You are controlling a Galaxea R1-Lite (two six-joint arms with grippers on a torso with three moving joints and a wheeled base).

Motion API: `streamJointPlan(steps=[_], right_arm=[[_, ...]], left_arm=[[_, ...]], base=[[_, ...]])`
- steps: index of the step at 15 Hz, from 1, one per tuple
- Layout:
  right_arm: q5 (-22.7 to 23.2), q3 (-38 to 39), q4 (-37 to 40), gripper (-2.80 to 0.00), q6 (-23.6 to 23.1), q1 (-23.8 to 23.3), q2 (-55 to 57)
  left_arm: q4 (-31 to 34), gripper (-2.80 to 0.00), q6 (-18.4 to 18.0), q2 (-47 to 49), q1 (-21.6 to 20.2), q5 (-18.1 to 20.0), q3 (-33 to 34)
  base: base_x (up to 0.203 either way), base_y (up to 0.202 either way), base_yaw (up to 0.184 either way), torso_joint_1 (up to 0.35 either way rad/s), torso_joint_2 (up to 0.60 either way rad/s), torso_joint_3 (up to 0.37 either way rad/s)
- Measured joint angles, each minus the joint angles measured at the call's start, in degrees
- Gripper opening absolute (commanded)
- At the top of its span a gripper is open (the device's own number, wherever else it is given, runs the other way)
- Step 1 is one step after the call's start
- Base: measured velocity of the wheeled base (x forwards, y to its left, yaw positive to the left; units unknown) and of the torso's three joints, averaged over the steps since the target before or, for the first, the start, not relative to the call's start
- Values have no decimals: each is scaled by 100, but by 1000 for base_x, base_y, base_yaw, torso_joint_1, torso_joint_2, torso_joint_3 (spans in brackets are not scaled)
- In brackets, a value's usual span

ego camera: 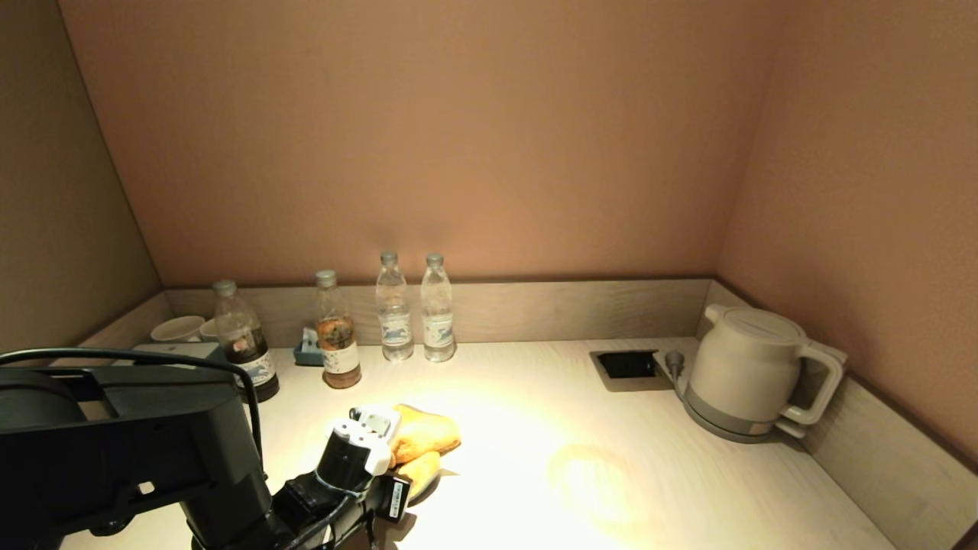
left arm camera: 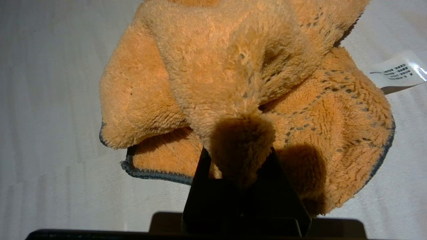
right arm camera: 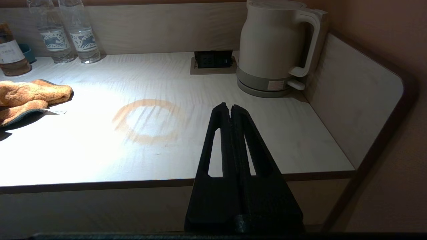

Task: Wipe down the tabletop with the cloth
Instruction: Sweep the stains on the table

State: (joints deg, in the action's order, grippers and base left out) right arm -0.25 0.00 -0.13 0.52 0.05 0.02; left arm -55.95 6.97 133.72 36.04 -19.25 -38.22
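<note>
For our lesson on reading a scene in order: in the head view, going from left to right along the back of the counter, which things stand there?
White cups → dark-drink bottle → brown-drink bottle → two water bottles → black socket recess → white kettle.

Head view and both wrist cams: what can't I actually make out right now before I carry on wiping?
- Head view: left gripper fingertips, hidden by its own wrist and the cloth.
- Left wrist view: tabletop beneath the cloth, covered; its label print too small.
- Right wrist view: cloth cut off by the frame edge; right gripper not in the head view.
- Head view: cups partly behind the dark-drink bottle and the box.
</note>
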Motion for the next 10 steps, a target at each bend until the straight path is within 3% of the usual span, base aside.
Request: streamJointPlan(steps=[4,10], right_arm=[[1,0,-2,-280,-1,-5,0],[-2,0,-2,-280,0,-5,0]], left_arm=[[3,-280,-38,68,-654,-18,2],[1,-280,-5,175,-1223,-197,69]], base=[[0,0,0,0,0,0],[0,0,0,0,0,0]])
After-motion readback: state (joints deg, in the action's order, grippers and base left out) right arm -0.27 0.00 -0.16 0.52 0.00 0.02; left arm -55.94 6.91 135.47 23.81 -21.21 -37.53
